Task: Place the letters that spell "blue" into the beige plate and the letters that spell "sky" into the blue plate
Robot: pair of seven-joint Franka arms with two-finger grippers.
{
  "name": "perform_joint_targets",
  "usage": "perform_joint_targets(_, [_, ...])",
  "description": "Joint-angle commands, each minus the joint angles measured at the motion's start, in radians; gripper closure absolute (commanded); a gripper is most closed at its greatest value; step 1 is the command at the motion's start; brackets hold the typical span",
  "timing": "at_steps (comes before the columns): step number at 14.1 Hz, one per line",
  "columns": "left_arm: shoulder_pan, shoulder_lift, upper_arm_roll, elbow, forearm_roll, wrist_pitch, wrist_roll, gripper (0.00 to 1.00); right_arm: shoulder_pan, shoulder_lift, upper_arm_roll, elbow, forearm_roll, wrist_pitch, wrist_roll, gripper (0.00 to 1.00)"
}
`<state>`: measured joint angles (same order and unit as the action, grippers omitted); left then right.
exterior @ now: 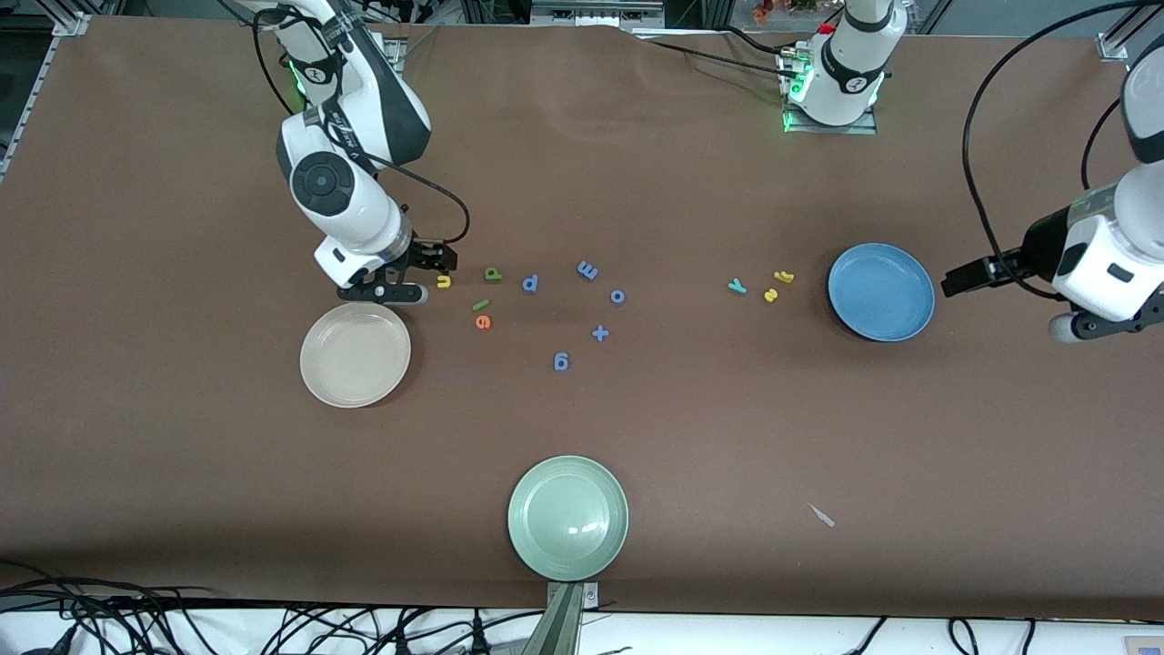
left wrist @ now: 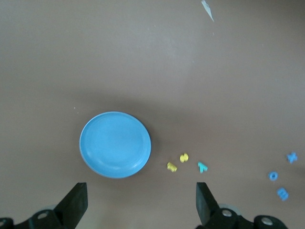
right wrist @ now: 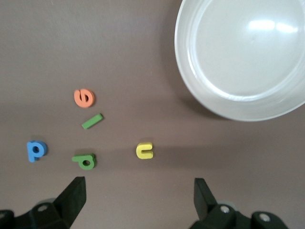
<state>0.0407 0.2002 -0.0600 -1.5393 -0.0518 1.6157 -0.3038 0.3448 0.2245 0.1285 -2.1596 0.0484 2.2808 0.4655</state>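
The yellow "u" (exterior: 444, 281) (right wrist: 144, 150), olive "b" (exterior: 492, 272) (right wrist: 85, 161), green "l" (exterior: 480, 305) (right wrist: 92, 121) and orange "e" (exterior: 483, 321) (right wrist: 84, 98) lie on the table beside the empty beige plate (exterior: 355, 355) (right wrist: 243, 57). My right gripper (exterior: 435, 262) (right wrist: 139, 200) hangs open over the cloth next to the "u", holding nothing. The teal "y" (exterior: 737, 287) (left wrist: 202, 167), yellow "s" (exterior: 771, 295) (left wrist: 184, 157) and yellow "k" (exterior: 784, 277) (left wrist: 172, 167) lie beside the empty blue plate (exterior: 880, 291) (left wrist: 115, 144). My left gripper (exterior: 955, 280) (left wrist: 141, 202) is open and empty, high up by the blue plate.
Several blue letters (exterior: 530, 283) and a blue plus sign (exterior: 599, 333) are scattered mid-table between the two groups. A pale green plate (exterior: 567, 517) sits near the table's front edge. A small pale scrap (exterior: 822, 516) lies on the brown cloth.
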Motion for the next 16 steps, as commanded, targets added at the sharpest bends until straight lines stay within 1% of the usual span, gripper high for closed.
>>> perform_joint_targets(1, [0.01, -0.018, -0.006, -0.129, -0.018, 0.143, -0.041, 0.01, -0.001, -0.024, 0.025, -0.09, 0.01, 0.101, 0.033, 0.0])
perform_joint_targets(3, [-0.002, -0.016, -0.006, -0.249, -0.036, 0.283, -0.133, 0.01, 0.01, -0.016, 0.026, -0.147, 0.01, 0.195, 0.038, 0.0])
perform_joint_targets(5, [-0.008, 0.008, -0.01, -0.309, -0.037, 0.36, -0.182, 0.01, 0.014, 0.024, 0.025, -0.157, 0.001, 0.258, 0.036, 0.0])
perform_joint_targets(7, [-0.013, 0.01, -0.04, -0.356, -0.036, 0.401, -0.303, 0.01, 0.014, 0.088, 0.025, -0.155, -0.001, 0.357, 0.036, 0.0])
perform_joint_targets(8, [-0.015, 0.011, -0.078, -0.396, -0.03, 0.446, -0.375, 0.01, 0.014, 0.119, 0.025, -0.157, -0.001, 0.4, 0.035, 0.0])
perform_joint_targets(9, [-0.013, 0.011, -0.11, -0.435, -0.016, 0.49, -0.455, 0.01, 0.014, 0.133, 0.025, -0.158, -0.001, 0.42, 0.032, 0.0])
perform_joint_targets(11, [-0.013, 0.005, -0.132, -0.531, -0.011, 0.59, -0.555, 0.01, 0.014, 0.134, 0.025, -0.157, -0.005, 0.422, 0.028, 0.0])
perform_joint_targets(12, [-0.012, -0.007, -0.153, -0.585, -0.011, 0.625, -0.633, 0.05, 0.014, 0.136, 0.025, -0.157, -0.013, 0.422, 0.028, 0.01])
perform_joint_targets(13, [-0.012, -0.013, -0.176, -0.607, -0.011, 0.638, -0.714, 0.05, 0.014, 0.144, 0.025, -0.157, -0.019, 0.424, 0.031, 0.01])
perform_joint_targets(14, [-0.01, -0.012, -0.182, -0.619, -0.011, 0.638, -0.754, 0.05, 0.014, 0.148, 0.025, -0.158, -0.019, 0.427, 0.033, 0.02])
perform_joint_targets(16, [-0.01, -0.019, -0.185, -0.662, -0.011, 0.642, -0.808, 0.07, 0.014, 0.148, 0.023, -0.161, -0.019, 0.43, 0.031, 0.09])
